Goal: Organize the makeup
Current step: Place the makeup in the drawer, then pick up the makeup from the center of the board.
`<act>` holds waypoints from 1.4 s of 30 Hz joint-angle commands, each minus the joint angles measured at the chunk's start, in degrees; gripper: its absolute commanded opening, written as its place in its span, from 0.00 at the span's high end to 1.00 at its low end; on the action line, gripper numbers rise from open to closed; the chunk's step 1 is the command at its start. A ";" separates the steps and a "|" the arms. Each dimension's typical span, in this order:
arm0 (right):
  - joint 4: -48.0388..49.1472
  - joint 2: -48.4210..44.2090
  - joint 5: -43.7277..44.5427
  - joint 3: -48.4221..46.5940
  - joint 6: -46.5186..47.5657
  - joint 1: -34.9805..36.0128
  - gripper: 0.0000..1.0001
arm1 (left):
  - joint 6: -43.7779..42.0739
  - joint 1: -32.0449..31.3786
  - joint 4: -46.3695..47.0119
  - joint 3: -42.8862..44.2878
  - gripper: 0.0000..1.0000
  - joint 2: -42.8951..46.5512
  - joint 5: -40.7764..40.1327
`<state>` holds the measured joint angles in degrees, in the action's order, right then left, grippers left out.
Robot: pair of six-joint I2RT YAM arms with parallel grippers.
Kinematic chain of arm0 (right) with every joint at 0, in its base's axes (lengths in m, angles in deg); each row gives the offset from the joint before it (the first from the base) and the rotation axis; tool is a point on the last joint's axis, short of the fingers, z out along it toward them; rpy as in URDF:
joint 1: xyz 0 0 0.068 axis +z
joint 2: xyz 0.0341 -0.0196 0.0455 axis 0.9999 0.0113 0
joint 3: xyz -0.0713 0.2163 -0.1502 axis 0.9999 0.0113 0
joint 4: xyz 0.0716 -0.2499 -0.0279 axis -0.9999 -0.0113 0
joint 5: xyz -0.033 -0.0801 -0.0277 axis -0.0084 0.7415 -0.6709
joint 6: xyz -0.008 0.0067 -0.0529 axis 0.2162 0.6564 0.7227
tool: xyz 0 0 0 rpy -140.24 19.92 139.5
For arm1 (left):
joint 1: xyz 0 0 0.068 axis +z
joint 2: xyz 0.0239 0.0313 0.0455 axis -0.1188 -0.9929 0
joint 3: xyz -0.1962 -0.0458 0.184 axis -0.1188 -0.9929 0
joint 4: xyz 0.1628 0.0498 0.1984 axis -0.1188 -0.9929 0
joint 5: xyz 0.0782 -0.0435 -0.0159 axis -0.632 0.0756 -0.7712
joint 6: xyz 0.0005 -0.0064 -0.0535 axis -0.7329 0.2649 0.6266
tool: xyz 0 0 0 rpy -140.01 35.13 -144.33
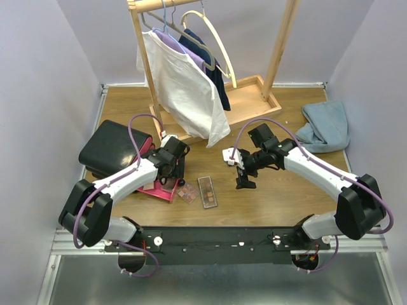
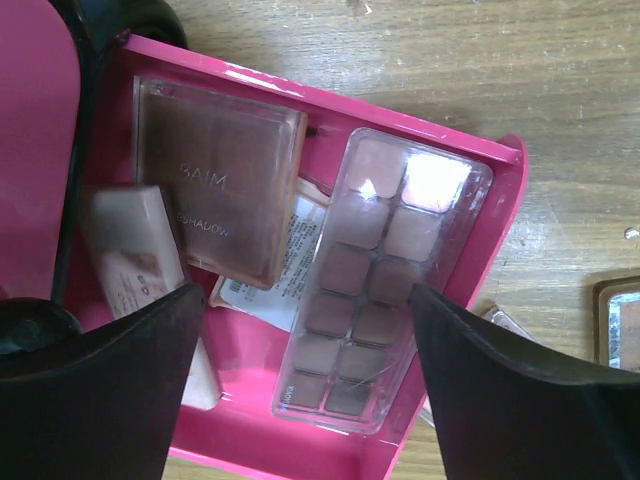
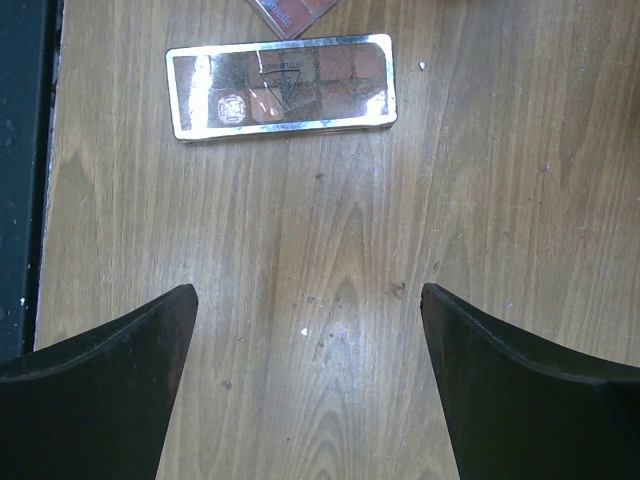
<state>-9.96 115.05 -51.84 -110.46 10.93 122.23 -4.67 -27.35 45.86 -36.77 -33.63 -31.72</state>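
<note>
My left gripper (image 1: 170, 173) is open and empty, hovering over the pulled-out pink drawer (image 2: 250, 410). In the drawer lie a clear eyeshadow palette (image 2: 375, 285), a brown eyeshadow compact (image 2: 215, 190) and a peach compact (image 2: 130, 250), partly hidden by my left finger. A long brown palette (image 1: 207, 192) and a small square compact (image 1: 187, 192) lie on the table right of the drawer. My right gripper (image 1: 245, 179) is open and empty above bare wood, with the long palette (image 3: 280, 85) ahead of its fingers. No tubes or green discs are in view.
The black case (image 1: 114, 149) stands at the left, its pink drawer (image 1: 162, 190) out toward the front. A wooden clothes rack (image 1: 245, 105) with hanging shirts stands at the back. A blue cloth (image 1: 325, 126) lies at the back right.
</note>
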 commanded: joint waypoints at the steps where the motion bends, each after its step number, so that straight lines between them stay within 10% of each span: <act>1: -1.31 0.22 -1.60 0.84 0.67 -0.36 0.00 | 0.59 0.42 0.15 -0.52 0.06 0.10 -1.01; 22: -1.04 1.62 -5.72 2.15 1.63 -0.02 0.00 | -2.40 0.42 3.13 -1.13 0.04 17.67 13.14; 33: 3.09 6.97 -2.58 2.60 5.41 12.46 0.00 | -0.47 0.51 5.26 -5.53 0.01 37.27 16.93; 42: -5.96 13.92 2.96 -6.45 29.03 16.69 0.00 | -6.00 0.51 -0.90 -3.94 0.01 47.03 12.01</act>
<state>-10.01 126.83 -52.65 -111.12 22.25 138.65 -7.29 -27.24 48.16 -41.27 10.13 -16.85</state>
